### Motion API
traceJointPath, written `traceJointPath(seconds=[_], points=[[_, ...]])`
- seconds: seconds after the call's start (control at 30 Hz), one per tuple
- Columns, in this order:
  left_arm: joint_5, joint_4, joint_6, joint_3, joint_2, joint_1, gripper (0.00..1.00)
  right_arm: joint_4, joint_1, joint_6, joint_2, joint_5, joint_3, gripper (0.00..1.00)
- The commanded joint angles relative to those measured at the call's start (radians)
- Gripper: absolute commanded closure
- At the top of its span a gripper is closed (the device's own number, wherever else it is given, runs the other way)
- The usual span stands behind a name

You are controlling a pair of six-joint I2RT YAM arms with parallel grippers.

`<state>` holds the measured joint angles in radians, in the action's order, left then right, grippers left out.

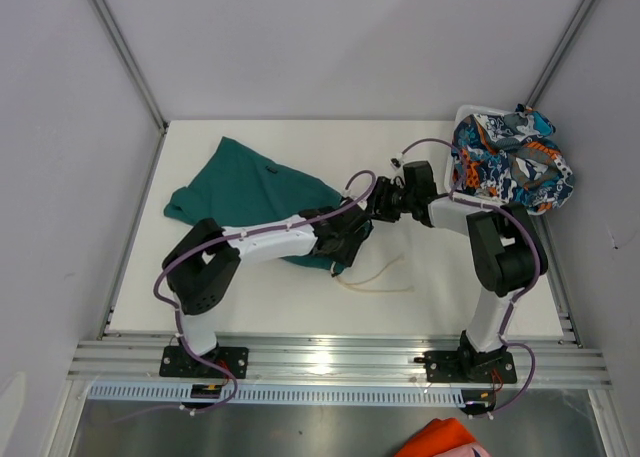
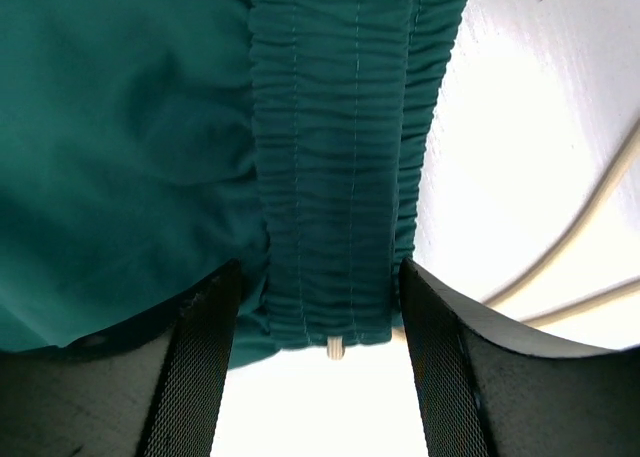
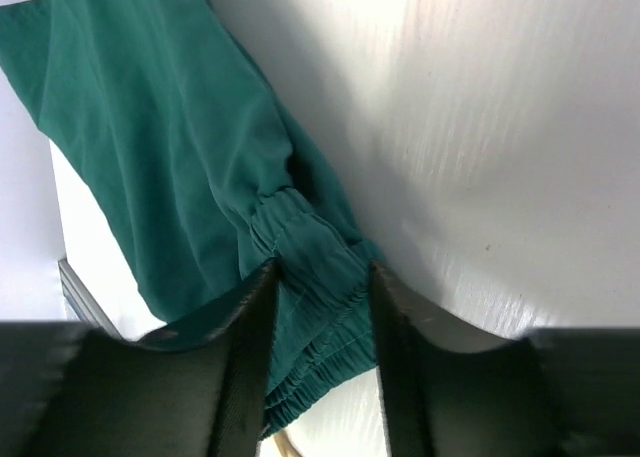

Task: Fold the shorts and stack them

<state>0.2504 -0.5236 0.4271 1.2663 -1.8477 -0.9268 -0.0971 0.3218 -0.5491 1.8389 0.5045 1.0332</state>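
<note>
The teal shorts [image 1: 245, 187] lie partly spread on the left half of the table [image 1: 480, 297], with one corner reaching toward the back and their gathered elastic waistband [image 2: 330, 177] at the near right end, close to the middle of the table. Both arms meet at that end. The left gripper [image 2: 318, 287] has the waistband filling the gap between its two fingers but is not yet clamped on it. The right gripper [image 3: 322, 277] is still closing on a neighbouring stretch of the same band, coming in from the other side. A pale drawstring [image 1: 378, 277] trails loose across the table just in front of the grippers. The printed shorts [image 1: 510, 162] sit bunched in a white basket [image 1: 468, 110] at the far right corner, so no stack exists yet. The main risk, in my judgement, is that the two grips are so close together that any lift or pull would leave most of the cloth sagging and creased, giving a crooked fold. The thin fabric could also slide out of either pinch. The loose cord might get dragged under the fold or catch on a finger. With the wrists this crowded, the arms could knock each other.
</note>
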Motion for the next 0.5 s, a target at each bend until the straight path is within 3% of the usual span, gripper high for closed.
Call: traceJointPath(seconds=[0.0, 0.17, 0.47], points=[[0.015, 0.005, 0.007, -0.018, 0.074, 0.005, 0.33, -0.047, 0.013, -0.009, 0.033, 0.025, 0.041, 0.58], [0.004, 0.057, 0.009, -0.105, 0.123, 0.005, 0.33, -0.055, 0.017, -0.015, 0.033, 0.04, 0.047, 0.8], [0.015, 0.119, 0.025, -0.205, 0.159, 0.005, 0.34, -0.049, 0.019, -0.025, 0.031, 0.069, 0.062, 0.95]])
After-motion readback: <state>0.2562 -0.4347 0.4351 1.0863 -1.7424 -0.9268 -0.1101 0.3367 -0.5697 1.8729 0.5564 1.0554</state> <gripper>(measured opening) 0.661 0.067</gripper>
